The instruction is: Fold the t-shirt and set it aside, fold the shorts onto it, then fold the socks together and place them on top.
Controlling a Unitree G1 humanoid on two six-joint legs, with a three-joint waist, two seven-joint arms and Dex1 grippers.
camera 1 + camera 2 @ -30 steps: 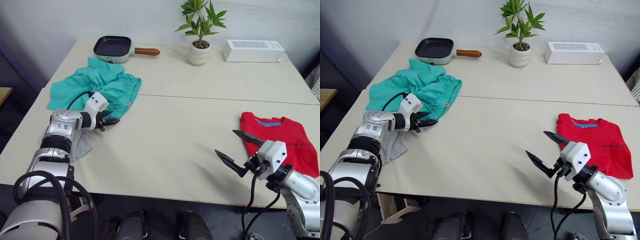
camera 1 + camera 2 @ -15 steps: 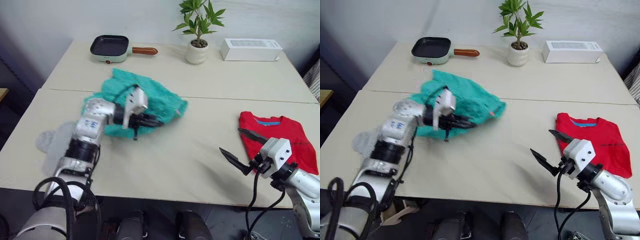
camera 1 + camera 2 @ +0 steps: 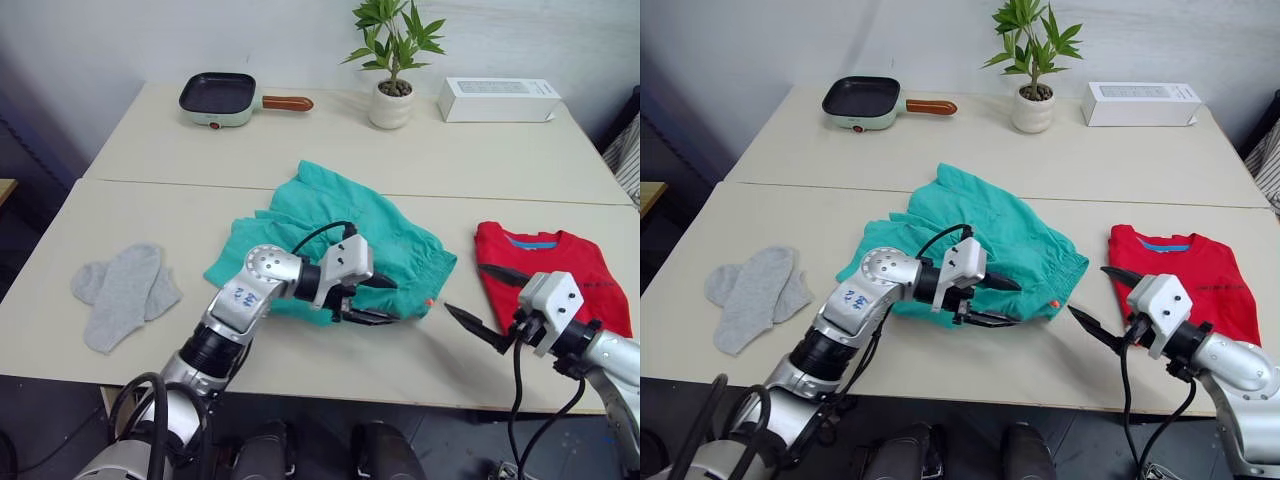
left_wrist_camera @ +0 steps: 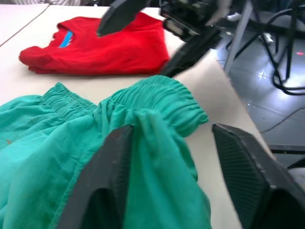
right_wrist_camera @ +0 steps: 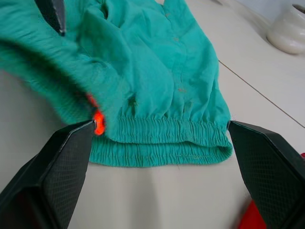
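Note:
The teal shorts [image 3: 350, 235] lie bunched in the middle of the table, waistband [image 5: 171, 138] toward my right side. My left gripper [image 3: 378, 300] hovers at their near edge, open, with a fold of the teal cloth [image 4: 157, 143] lying loose between its fingers. My right gripper [image 3: 483, 297] hovers open just right of the waistband, between the shorts and the red t-shirt [image 3: 560, 275]. The t-shirt lies folded near the table's right edge, blue neck band showing. The grey socks [image 3: 125, 290] lie crossed, one on top of the other, at the near left.
Along the back of the table [image 3: 300, 385] stand a pan with a brown handle [image 3: 220, 97], a potted plant [image 3: 392, 95] and a white box [image 3: 497, 99]. A seam [image 3: 150, 182] crosses the table from left to right.
My left arm has dragged the shorts from the far left to the table's middle, uncovering the socks, and its fingers have parted. The right gripper has barely moved.

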